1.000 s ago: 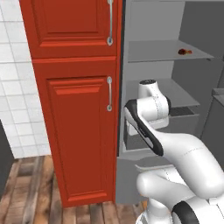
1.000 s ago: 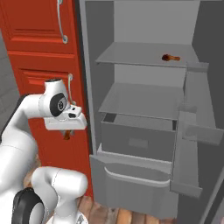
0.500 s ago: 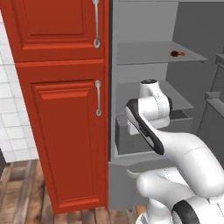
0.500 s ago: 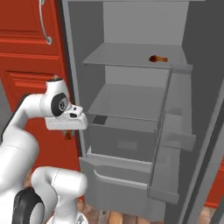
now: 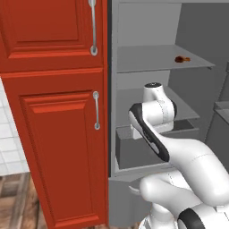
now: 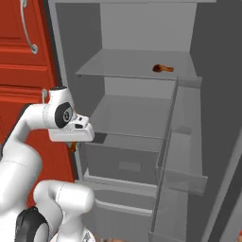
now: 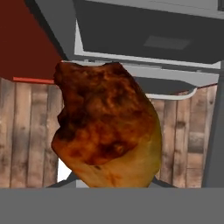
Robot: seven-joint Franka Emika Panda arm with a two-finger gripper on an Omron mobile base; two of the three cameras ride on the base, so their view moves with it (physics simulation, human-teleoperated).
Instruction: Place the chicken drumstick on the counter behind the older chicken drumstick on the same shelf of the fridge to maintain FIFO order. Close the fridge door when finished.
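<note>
Left base view: red cabinets (image 5: 53,112) flank the open fridge (image 5: 147,27), an older drumstick (image 5: 181,58) on its shelf (image 5: 152,60).

Right base view: shelf and drumstick again.

Hand view: above the plank floor (image 7: 26,131), the gripper holds the chicken drumstick (image 7: 105,127).

The arm (image 5: 179,152) has glossy white rounded shells. A black band (image 5: 147,138) runs along one link. A dark round joint cap (image 6: 64,116) sits at its wrist.
</note>
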